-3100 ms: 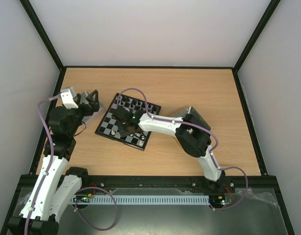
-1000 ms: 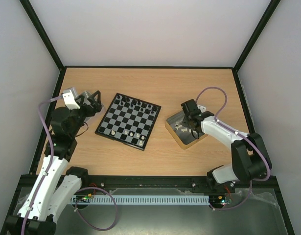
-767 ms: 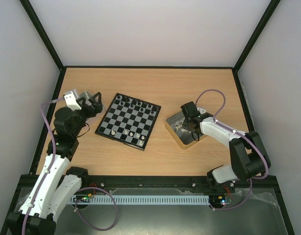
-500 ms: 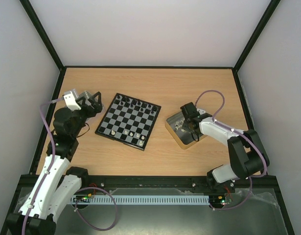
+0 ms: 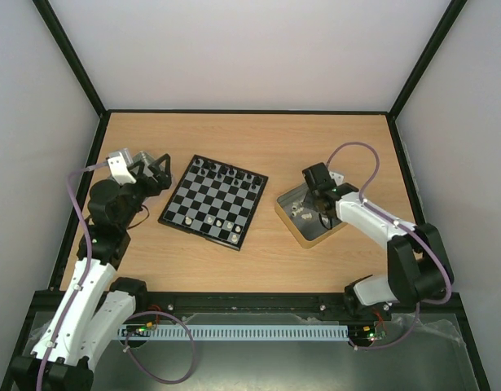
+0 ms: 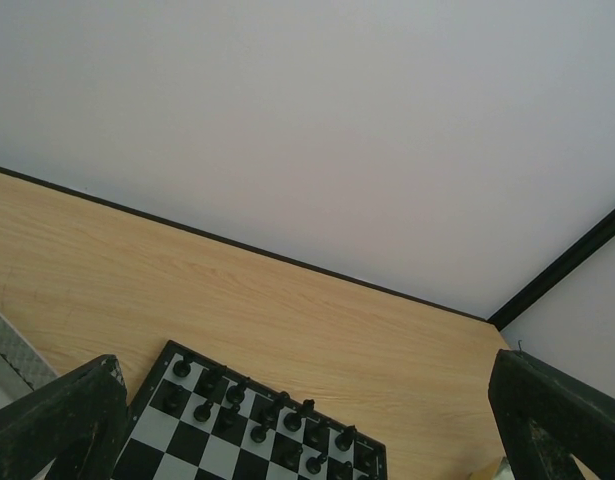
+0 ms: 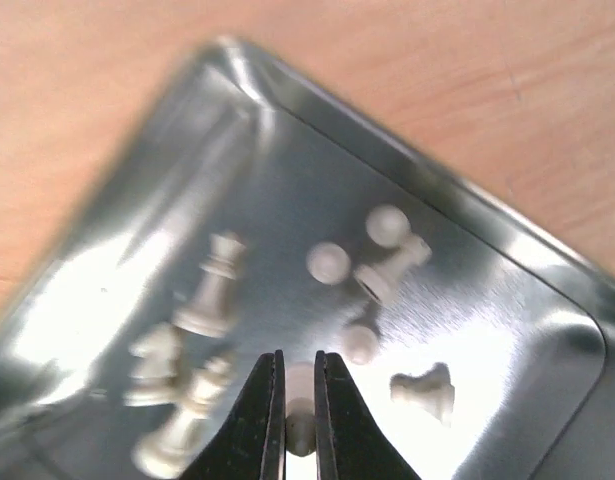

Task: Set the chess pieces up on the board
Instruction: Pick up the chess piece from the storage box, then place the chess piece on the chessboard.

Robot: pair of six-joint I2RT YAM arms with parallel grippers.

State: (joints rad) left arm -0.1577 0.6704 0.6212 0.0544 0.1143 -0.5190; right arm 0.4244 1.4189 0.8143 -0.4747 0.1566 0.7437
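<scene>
The board (image 5: 203,198) lies left of centre, with black chess pieces (image 5: 226,173) along its far rows and a few white ones (image 5: 221,221) near its front edge. My right gripper (image 5: 316,213) is down in a silver tray (image 5: 286,219). In the right wrist view its jaws (image 7: 299,365) are shut on a white chess piece (image 7: 301,425) inside that tray (image 7: 457,190). Several more white pieces (image 7: 212,285) lie loose around it. My left gripper (image 5: 156,169) hovers open at the board's left; the left wrist view shows its fingertips (image 6: 92,385) wide apart above the black pieces (image 6: 257,420).
A second silver tray (image 5: 128,155) sits under the left gripper, its edge (image 6: 12,345) showing in the left wrist view. Black frame rails and white walls bound the wooden table (image 5: 315,147).
The right gripper's jaws have closed on a white piece in the tray. Three seconds ago that arm reached over the board; it has swung right since. The left arm barely moved.
</scene>
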